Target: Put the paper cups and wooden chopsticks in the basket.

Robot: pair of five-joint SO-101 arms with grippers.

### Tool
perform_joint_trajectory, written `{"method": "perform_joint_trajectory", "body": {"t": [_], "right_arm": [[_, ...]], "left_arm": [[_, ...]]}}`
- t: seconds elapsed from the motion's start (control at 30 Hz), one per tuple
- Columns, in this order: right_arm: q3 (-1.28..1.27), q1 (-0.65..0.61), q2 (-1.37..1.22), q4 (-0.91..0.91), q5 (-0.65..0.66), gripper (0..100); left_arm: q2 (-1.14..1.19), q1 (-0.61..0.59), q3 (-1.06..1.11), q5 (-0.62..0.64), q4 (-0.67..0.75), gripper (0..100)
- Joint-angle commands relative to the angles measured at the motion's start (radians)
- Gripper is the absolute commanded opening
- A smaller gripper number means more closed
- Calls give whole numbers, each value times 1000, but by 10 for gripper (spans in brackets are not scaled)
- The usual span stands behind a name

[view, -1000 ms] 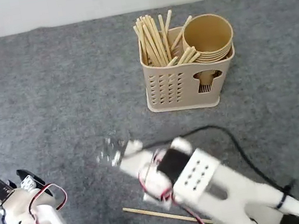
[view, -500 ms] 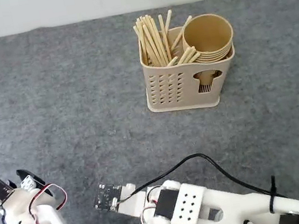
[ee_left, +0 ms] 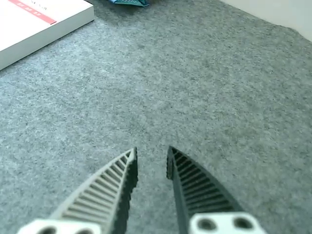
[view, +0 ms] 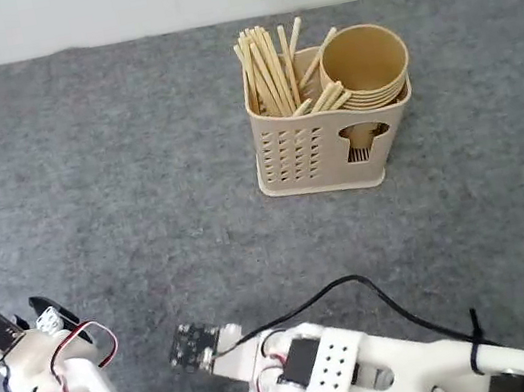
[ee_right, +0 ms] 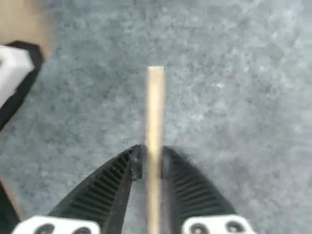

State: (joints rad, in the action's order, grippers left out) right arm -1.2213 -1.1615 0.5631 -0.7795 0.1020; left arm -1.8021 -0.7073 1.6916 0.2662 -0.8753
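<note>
One chopstick looks to be the last thing out of place. At the left, the left gripper (ee_left: 151, 155) hangs over bare mat (ee_left: 204, 87), its jaws a little apart with nothing between them. Right of it, the right gripper (ee_right: 148, 153) is closing on the chopstick (ee_right: 155, 107), which juts straight ahead past the tips; whether it is clear of the mat I cannot tell.

To do this well, make the pinch firm so the stick does not pivot. Lift, carry it to the basket (view: 307, 152), and tip it upright over the compartment holding the other chopsticks (view: 266, 65), not the cups (view: 363, 58) beside them. Release low.

The right wrist view gives the jaws and the stick's line. The high view gives the route: the basket stands well apart from the right arm (view: 323, 368), farther up the table and slightly right.
</note>
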Motion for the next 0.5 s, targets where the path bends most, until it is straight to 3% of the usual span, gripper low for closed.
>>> {"method": "perform_joint_trajectory", "body": {"t": [0.0,0.13,0.37,0.47], "right_arm": [[-6,91,30,5,35,37],[-5,160,30,-27,78,38],[15,174,31,-28,92,19],[31,213,31,-28,161,9]], "left_arm": [[2,8,-8,-12,-6,94],[2,8,-8,-12,-6,94],[2,8,-8,-12,-6,94],[2,8,-8,-12,-6,94]]}}
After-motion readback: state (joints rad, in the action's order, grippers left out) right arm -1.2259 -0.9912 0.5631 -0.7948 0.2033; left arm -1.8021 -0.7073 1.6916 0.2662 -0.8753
